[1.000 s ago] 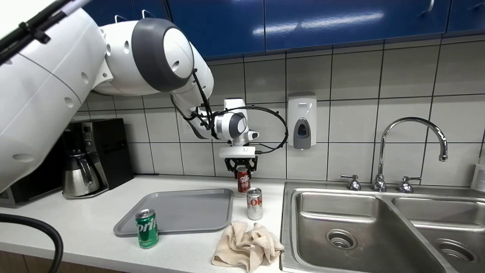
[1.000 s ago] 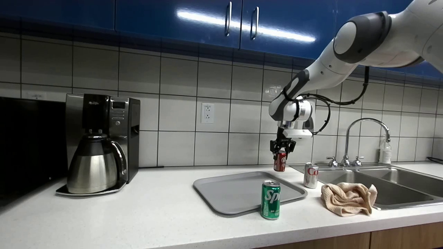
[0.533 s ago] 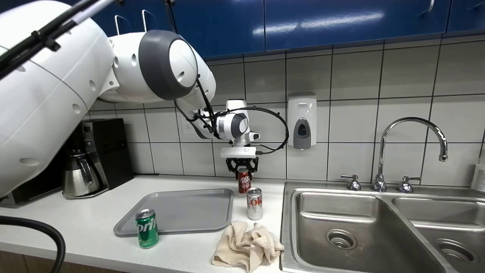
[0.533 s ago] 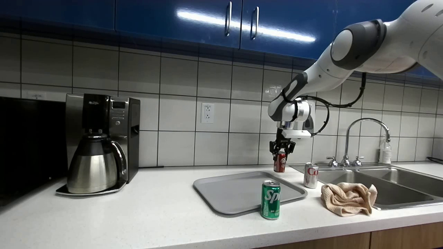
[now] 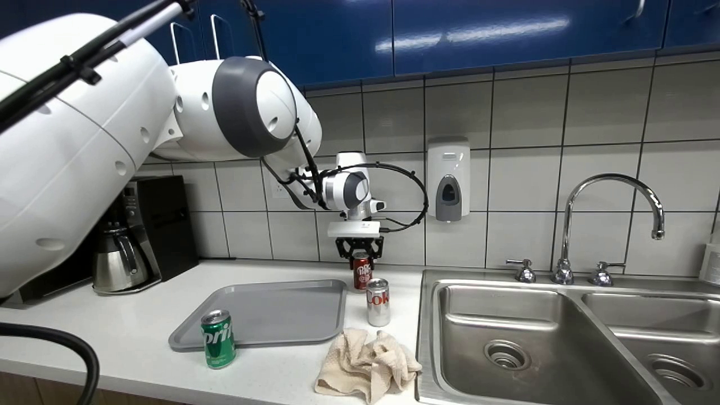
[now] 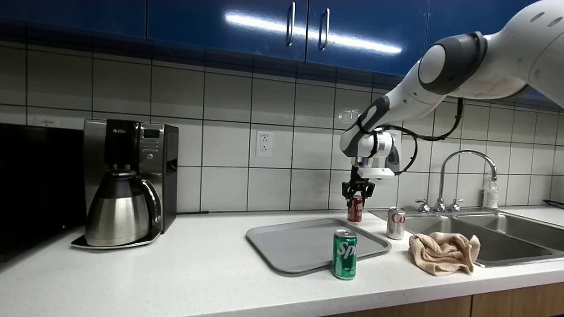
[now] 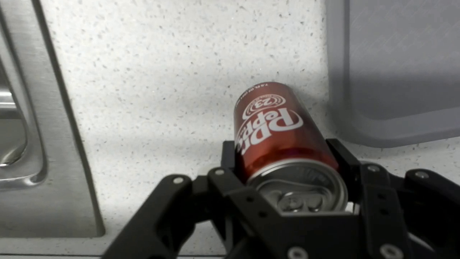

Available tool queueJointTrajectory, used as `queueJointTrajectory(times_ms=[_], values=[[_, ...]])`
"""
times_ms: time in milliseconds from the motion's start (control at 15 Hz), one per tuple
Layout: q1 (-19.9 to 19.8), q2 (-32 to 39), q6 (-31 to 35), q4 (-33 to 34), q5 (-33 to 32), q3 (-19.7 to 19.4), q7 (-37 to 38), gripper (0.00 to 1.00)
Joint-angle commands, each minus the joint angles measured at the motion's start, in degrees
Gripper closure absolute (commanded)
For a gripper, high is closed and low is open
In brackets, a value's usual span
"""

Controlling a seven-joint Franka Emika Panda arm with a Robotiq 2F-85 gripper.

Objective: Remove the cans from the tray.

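My gripper (image 5: 361,260) is shut on the dark red can (image 5: 363,275), also in an exterior view (image 6: 355,213). In the wrist view the two fingers (image 7: 284,153) touch the can (image 7: 273,126) on both sides near its top. It is upright just off the tray's back corner; I cannot tell whether its base touches the counter. The grey tray (image 5: 281,312) lies flat on the counter, also in an exterior view (image 6: 304,246). The silver-white can (image 5: 378,304) stands beside the tray, nearer the sink. The green can (image 5: 218,340) stands at the tray's front edge.
A steel sink (image 5: 430,332) with faucet (image 5: 568,225) is beside the cans. A beige cloth (image 5: 365,365) lies in front of the silver-white can. A coffee maker (image 6: 169,176) with steel pot (image 6: 119,215) stands on the tray's far side. A tiled wall (image 6: 224,189) rises close behind.
My gripper and the dark red can in it have moved down a little. The tray and the green and silver-white cans have not moved.
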Motion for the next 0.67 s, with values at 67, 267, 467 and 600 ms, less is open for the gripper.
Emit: queueJointTrajectory(times_ms=[67, 267, 467, 600], values=[[0.6, 1.2, -2.7, 3.3, -0.9, -0.7, 1.5, 0.62], [0.7, 1.5, -2.8, 3.5, -0.9, -0.8, 1.6, 0.62], [0.8, 1.6, -3.0, 3.5, -1.0, -0.9, 1.6, 0.62], [0.8, 1.6, -3.2, 3.5, -1.1, -1.0, 1.5, 0.62]])
